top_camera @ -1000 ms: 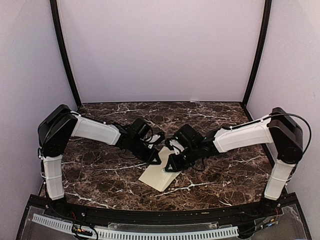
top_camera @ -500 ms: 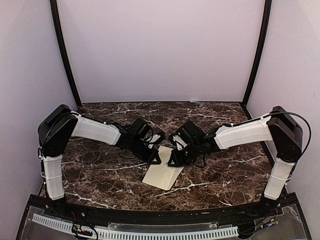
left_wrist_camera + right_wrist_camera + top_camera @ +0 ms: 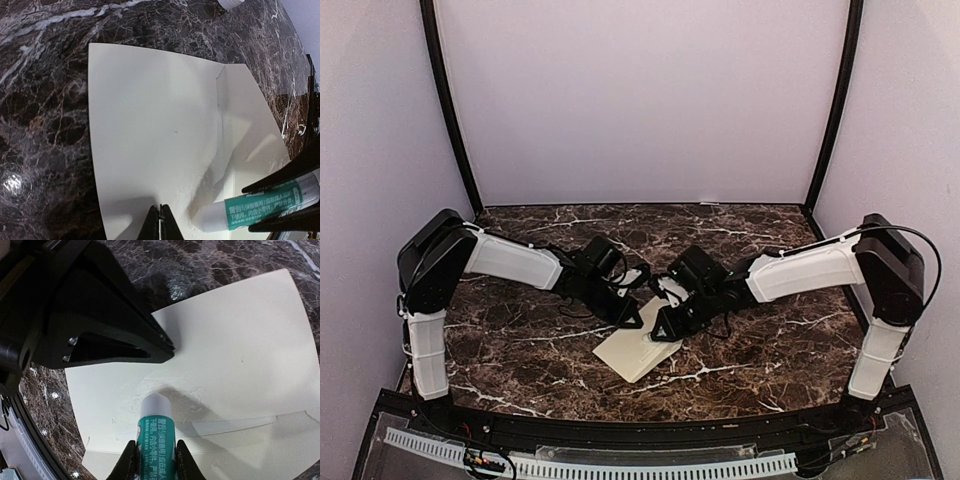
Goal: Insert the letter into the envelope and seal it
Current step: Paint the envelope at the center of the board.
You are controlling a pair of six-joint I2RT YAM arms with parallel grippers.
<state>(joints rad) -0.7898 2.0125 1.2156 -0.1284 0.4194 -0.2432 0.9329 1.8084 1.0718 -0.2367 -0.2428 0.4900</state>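
The cream envelope (image 3: 636, 352) lies flat on the marble table, flap fold line showing (image 3: 150, 130) (image 3: 240, 370). No bordered printed letter shows in any view. My left gripper (image 3: 632, 318) is shut, its closed tips (image 3: 160, 212) pressing down on the envelope's face. In the right wrist view it is the black wedge (image 3: 100, 330), its tip resting on the paper. My right gripper (image 3: 665, 330) (image 3: 155, 452) is shut on a green and white glue stick (image 3: 156, 432). The stick's white tip touches the envelope close to the left fingertips, and also shows in the left wrist view (image 3: 260, 205). Faint glue smears lie around it.
The dark marble table (image 3: 520, 340) is ringed by pale walls and black corner posts. A small white round object (image 3: 231, 2) lies on the marble beyond the envelope's far edge. Both arms meet over the table's middle, above the envelope.
My right gripper moved the glue stick a little toward the back, then returned it nearer and left over the envelope. The envelope shifted slightly. The left gripper stayed pressing down.
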